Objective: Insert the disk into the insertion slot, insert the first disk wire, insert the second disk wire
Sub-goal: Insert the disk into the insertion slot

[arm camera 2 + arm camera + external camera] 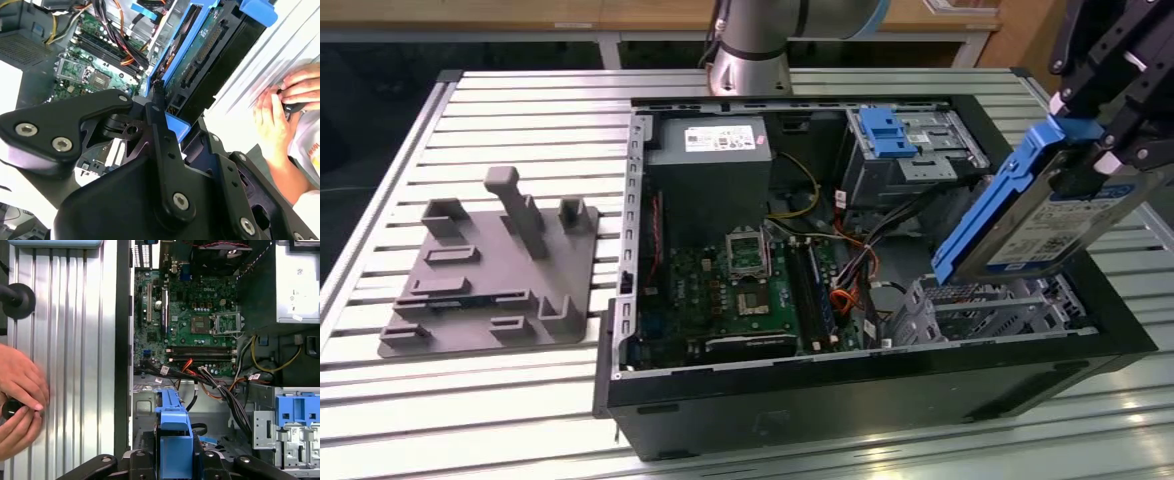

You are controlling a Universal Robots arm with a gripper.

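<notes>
Exterior view: flat rectangular silver hard drive (1051, 215) in its bright blue plastic caddy, hanging tilted on edge just above the silver perforated sheet-metal drive cage (987, 308) (lower end near the cage, not inside it). Pinched at the upper end by the black gripper (1105, 163), closed on the blue frame. Around them, open black computer case (854, 400), green motherboard (747, 285), grey boxy power supply (714, 150). Beside the case in first wrist view, a person's hands (20, 400) over the ribbed metal table (75, 340).
</notes>
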